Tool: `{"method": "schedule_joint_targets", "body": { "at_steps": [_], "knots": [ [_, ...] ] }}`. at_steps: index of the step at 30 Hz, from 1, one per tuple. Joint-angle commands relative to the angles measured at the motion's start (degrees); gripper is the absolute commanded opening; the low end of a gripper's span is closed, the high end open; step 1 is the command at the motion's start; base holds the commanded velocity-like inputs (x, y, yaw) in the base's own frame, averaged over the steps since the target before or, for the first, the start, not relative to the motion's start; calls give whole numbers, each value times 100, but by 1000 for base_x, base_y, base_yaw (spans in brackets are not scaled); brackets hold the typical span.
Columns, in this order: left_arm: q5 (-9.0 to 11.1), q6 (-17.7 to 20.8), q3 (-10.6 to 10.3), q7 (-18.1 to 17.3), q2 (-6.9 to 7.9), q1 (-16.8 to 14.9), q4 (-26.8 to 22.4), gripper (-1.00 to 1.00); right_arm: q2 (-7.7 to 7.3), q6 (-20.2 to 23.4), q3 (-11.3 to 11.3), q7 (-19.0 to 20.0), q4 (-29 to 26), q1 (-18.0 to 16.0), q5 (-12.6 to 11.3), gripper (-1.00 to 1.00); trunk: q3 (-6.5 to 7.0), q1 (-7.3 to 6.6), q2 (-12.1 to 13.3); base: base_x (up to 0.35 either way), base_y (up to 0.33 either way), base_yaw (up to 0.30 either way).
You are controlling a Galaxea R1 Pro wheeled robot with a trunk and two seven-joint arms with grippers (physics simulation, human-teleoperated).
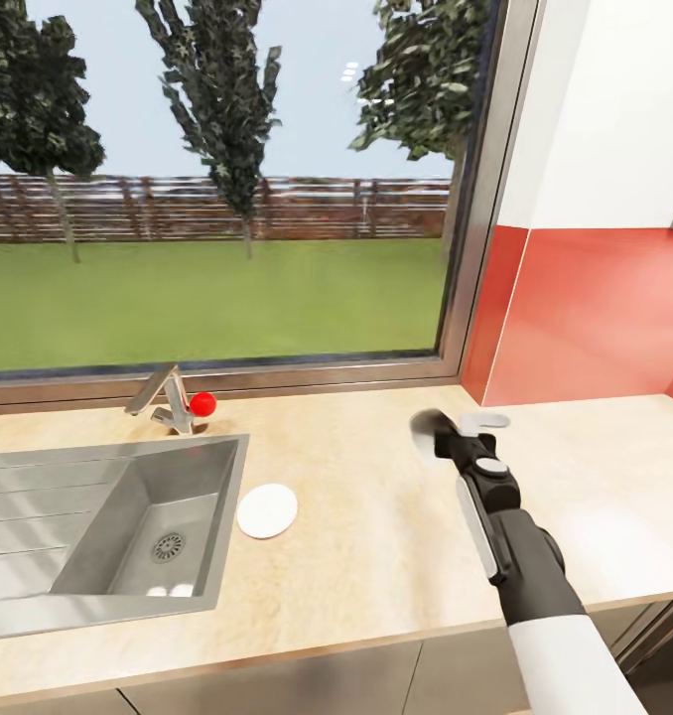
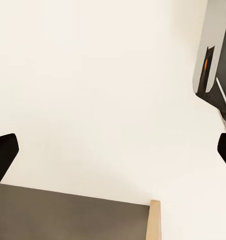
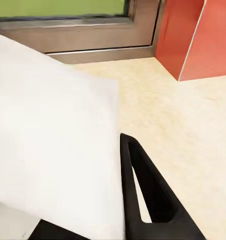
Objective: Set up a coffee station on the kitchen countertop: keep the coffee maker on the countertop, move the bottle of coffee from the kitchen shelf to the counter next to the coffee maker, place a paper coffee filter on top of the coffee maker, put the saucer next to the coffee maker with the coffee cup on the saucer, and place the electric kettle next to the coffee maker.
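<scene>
My right gripper (image 1: 454,437) hovers over the beige countertop (image 1: 376,556), right of the sink, shut on the white paper coffee filter (image 1: 428,427). In the right wrist view the filter (image 3: 53,145) is a wide white sheet pressed against one black finger (image 3: 129,165); the other finger is hidden behind it. The round white saucer (image 1: 267,510) lies flat on the countertop beside the sink's right rim, to the left of that gripper. My left gripper (image 2: 113,155) is open, its dark fingertips far apart with nothing between them. The coffee maker, bottle of coffee, coffee cup, electric kettle and kitchen shelf are out of view.
A steel sink (image 1: 108,516) with a faucet (image 1: 168,397) and a red knob (image 1: 203,403) takes up the counter's left side under a big window. A red backsplash (image 1: 595,318) rises at the right. The left wrist view faces a pale surface and a grey appliance (image 2: 213,60).
</scene>
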Motion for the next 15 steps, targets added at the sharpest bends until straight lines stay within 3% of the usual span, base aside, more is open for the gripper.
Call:
{"method": "schedule_joint_targets", "body": {
  "at_steps": [1, 7, 13, 14, 15],
  "knots": [
    [-28, -24, 35, 15, -5, -12, -11, 100, 2, 53, 57, -32, -60, -6, -12, -100, -11, 4, -11, 0, 0, 0],
    [-23, -26, 42, 16, -47, -15, -347, 100, 39, 64, 113, -32, -99, -1, -20, -100, -11, 4, -11, 0, 0, 0],
    [-16, -33, 51, 20, -67, -15, -483, 100, 376, 76, 218, -39, -118, -1, -21, -100, -11, 4, -11, 0, 0, 0],
    [-14, -35, 54, 22, -78, -15, -535, 100, 507, 74, 338, -38, -157, -1, -21, -100, -11, 4, -11, 0, 0, 0],
    [-14, -35, 54, 22, -79, -15, -547, 100, 519, 72, 362, -37, -165, -1, -21, -100, -11, 4, -11, 0, 0, 0]
  ]
}}
